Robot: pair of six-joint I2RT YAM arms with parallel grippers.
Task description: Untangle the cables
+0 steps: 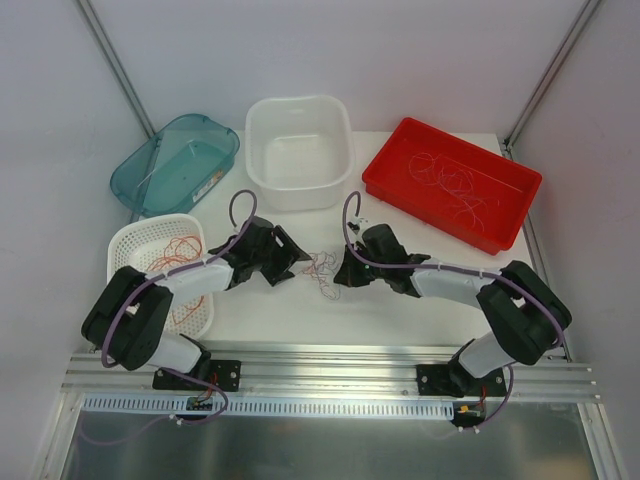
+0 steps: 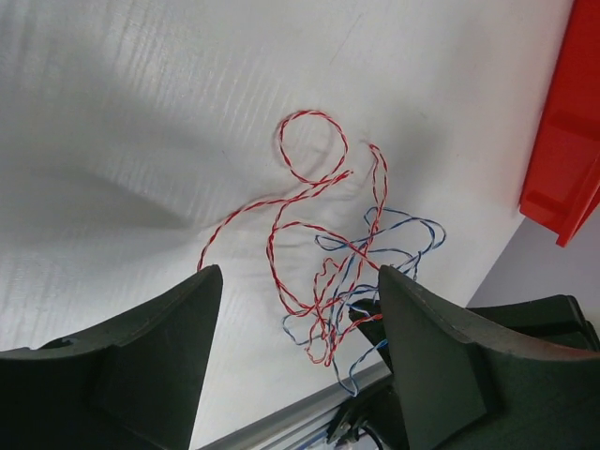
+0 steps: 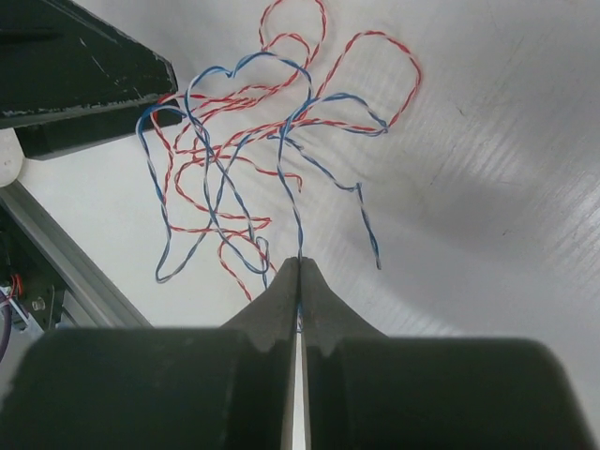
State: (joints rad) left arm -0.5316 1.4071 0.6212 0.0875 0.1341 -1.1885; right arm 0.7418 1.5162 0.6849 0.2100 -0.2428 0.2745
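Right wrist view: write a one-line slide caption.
Shut jaws pinch a blue wire leading out of the red-and-blue tangle on the white table.

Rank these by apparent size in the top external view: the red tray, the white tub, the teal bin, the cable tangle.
1. red tray
2-3. white tub and teal bin: they look nearly alike, so I leave them unranked
4. cable tangle, by far the smallest
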